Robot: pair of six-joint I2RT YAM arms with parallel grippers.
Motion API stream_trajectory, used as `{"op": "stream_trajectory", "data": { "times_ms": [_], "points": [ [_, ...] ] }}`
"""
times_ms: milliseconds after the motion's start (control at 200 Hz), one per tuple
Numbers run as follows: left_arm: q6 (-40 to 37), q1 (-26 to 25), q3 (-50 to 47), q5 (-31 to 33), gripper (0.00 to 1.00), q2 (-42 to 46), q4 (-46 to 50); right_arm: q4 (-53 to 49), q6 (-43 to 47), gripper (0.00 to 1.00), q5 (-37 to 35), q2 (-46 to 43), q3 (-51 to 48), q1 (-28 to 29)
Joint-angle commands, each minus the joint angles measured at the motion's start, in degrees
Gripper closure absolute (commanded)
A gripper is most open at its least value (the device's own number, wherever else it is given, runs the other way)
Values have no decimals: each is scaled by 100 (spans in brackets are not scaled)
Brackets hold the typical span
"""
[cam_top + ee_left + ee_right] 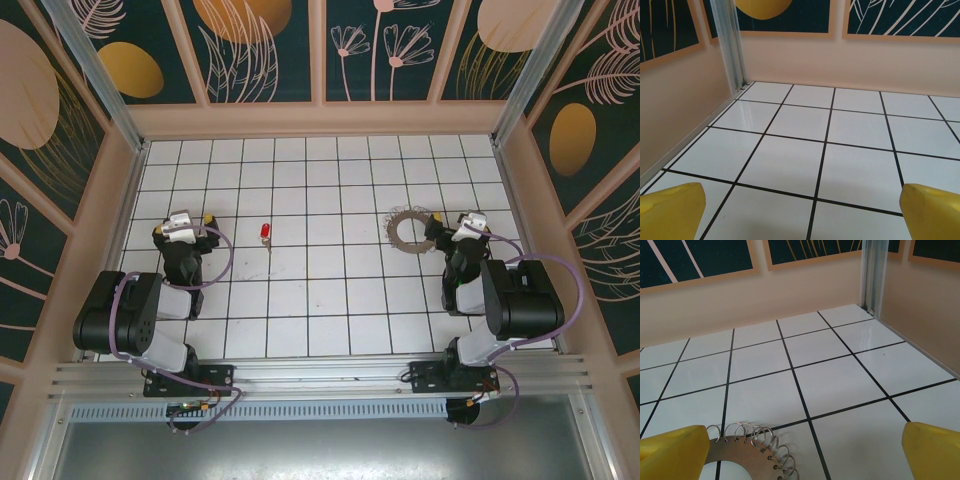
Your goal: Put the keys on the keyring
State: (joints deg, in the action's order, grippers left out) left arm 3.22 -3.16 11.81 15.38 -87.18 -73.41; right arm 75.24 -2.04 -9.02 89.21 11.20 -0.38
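White tiles with black grout lines cover the table (330,290) in my top view. The left gripper (183,222) sits over the left side of the tiles, its yellow-tipped fingers spread wide with nothing between them. The key (265,232), with a red head and a short thin shaft, lies flat on the tiles to the right of that gripper and clear of it. The keyring (407,229), a grey ring with a toothed outer edge and a wide round hole, lies flat on the right half of the table, well apart from the key. The right gripper (462,222) is just beside the ring's right edge, jaws fully apart and holding nothing; from here I cannot tell whether it touches the ring.

On my left wrist camera, 2 yellow fingertips (670,210) sit in the bottom corners with bare tile between them, facing a metal post (730,45) in the wall corner.

On my right wrist camera, the fingertips (932,452) are just as wide, nothing gripped. The keyring (747,450) shows at the bottom left, flat on the tile, partly behind the fingertip there, with wire loops (756,432) standing along its outer edge
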Motion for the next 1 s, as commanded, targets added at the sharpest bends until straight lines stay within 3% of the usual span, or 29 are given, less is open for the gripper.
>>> {"op": "stream_trajectory", "data": {
  "times_ms": [0, 996],
  "points": [
    [97, 61, 111, -131, 1, -1, -95, 263, -78, 1, -148, 26, 11, 21],
    [106, 61, 93, -131, 1, 8, -128, 316, -77, 1, -115, 25, -13, 19]
  ]
}}
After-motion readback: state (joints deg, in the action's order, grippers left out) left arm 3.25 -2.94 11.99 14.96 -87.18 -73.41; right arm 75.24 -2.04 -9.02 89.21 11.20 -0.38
